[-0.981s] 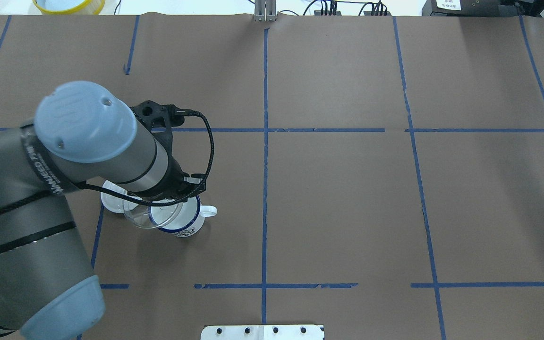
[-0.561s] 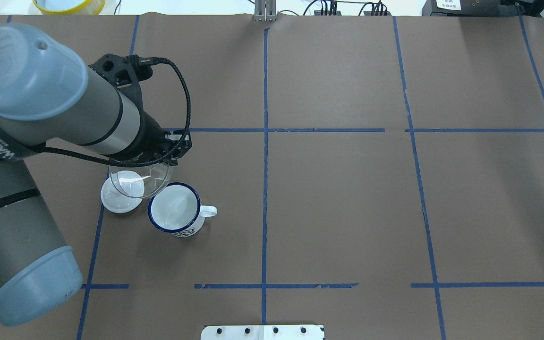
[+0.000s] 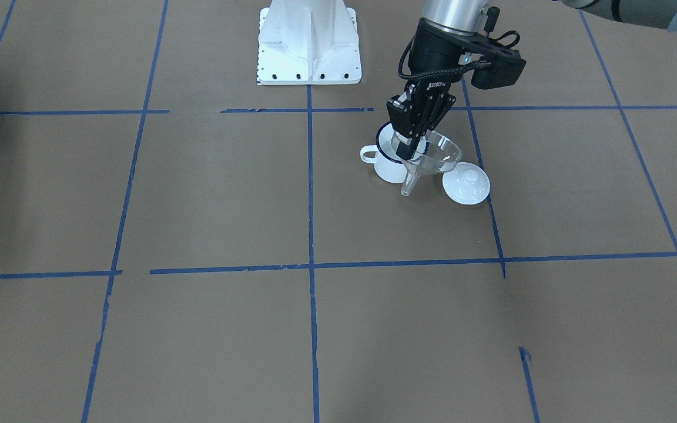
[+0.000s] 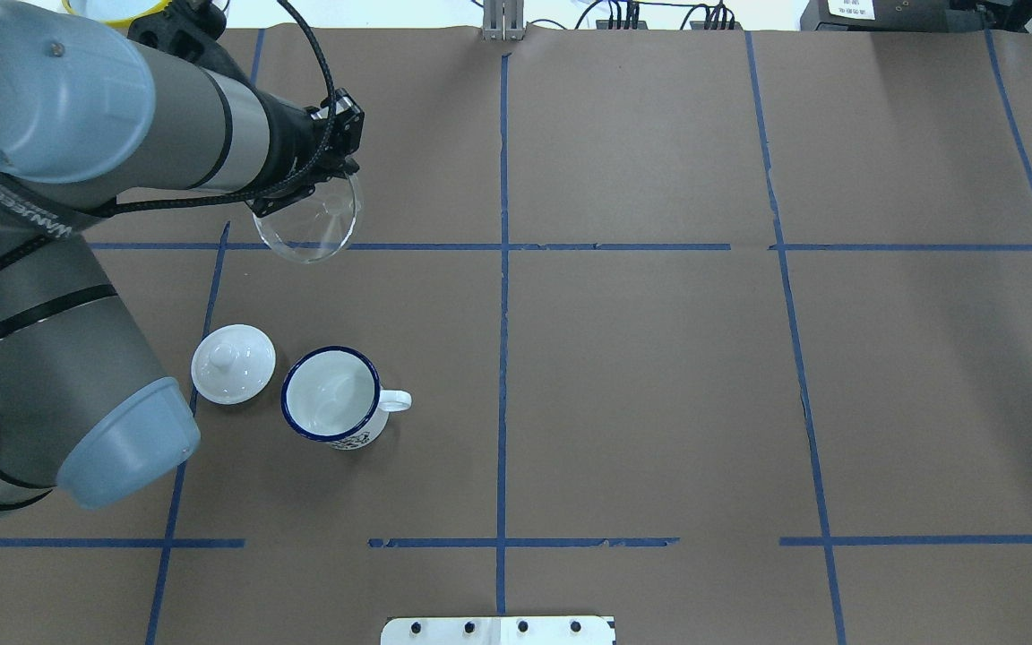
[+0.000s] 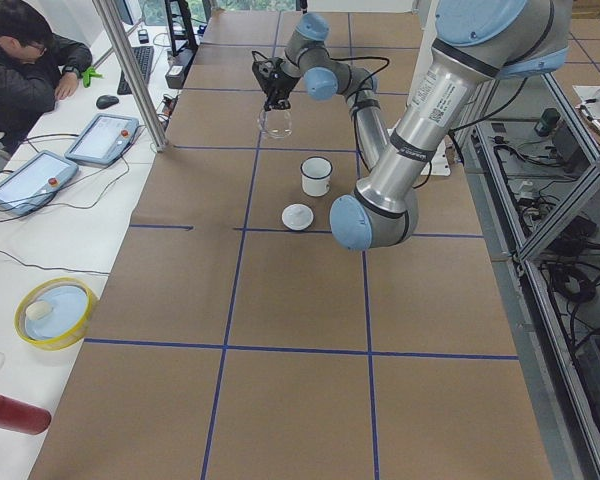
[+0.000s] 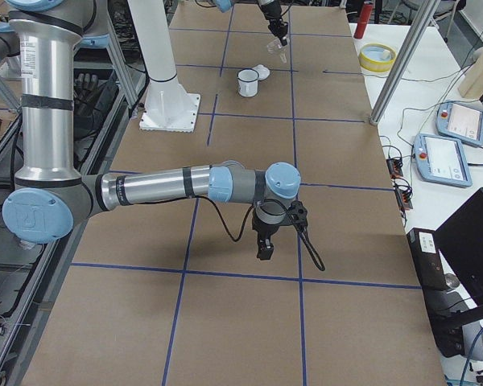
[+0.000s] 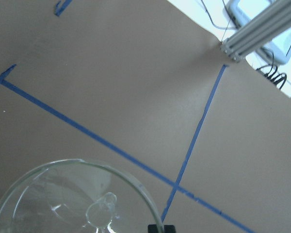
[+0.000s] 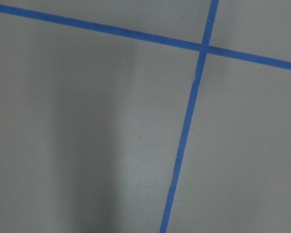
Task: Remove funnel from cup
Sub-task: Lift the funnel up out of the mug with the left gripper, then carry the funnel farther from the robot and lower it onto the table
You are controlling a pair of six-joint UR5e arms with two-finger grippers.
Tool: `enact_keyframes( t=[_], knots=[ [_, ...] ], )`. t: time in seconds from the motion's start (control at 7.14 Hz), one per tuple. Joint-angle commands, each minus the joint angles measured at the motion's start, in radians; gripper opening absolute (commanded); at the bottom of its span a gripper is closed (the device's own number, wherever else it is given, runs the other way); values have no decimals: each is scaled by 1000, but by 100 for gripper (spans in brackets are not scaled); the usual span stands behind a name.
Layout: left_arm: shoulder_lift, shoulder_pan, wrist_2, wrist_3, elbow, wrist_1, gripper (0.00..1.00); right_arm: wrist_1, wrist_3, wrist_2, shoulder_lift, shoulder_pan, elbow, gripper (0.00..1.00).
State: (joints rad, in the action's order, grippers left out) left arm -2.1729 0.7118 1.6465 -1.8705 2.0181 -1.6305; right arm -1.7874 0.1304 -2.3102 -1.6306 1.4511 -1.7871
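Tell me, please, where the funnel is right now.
In the overhead view the funnel hangs from the left gripper, in the air at upper left, well beyond the cup and the lid.

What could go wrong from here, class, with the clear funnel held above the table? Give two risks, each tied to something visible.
1. The left end effector pinches the funnel only at its rim, and it hangs tilted; it may slip and drop.
2. Its stem is thin: set down stem-first, it would likely topple, perhaps rolling toward the cup or lid.
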Motion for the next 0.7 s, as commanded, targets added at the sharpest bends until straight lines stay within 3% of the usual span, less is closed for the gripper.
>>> enact_keyframes(
  t=[0.0,0.56],
  knots=[
    [4,1,-156,-241,-138,-174,0,0,0,0,0,0,0,100],
    [33,-11,-385,-490,-471,-579,0,0,0,0,0,0,0,100]
  ],
)
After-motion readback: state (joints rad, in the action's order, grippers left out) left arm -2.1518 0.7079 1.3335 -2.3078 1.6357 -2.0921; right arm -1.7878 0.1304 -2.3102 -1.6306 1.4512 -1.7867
